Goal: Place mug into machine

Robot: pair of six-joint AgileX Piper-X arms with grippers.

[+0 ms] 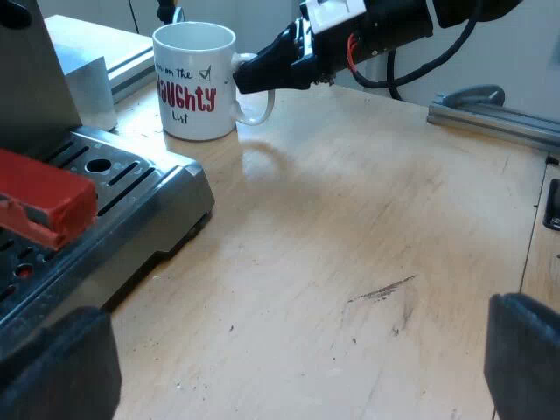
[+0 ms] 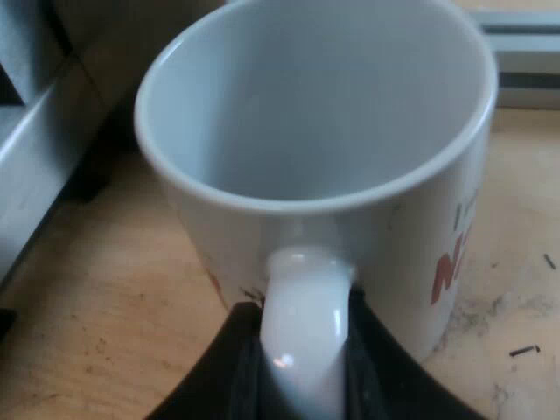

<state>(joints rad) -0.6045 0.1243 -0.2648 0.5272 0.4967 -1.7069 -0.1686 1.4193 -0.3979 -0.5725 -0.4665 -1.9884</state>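
Fingers of our right gripper (image 2: 302,372) clenched the smooth looped handle of the glossy white ceramic mug (image 2: 315,131), upright on the scuffed wooden table (image 1: 367,227); our left gripper (image 1: 289,354) gaped empty, well apart.

A white mug (image 1: 194,79) with red lettering is shown upright on the wooden table (image 1: 350,227), near the drip tray (image 1: 131,188) of the espresso machine (image 1: 31,79). The right gripper (image 1: 254,77) is seen at the mug's handle (image 1: 260,109). The red end (image 1: 44,206) of the holder's handle is shown above the tray. The left gripper (image 1: 293,359) is held over bare table, its fingers (image 1: 61,367) spread wide. An aluminium rail (image 1: 494,118) is seen well apart from the mug.
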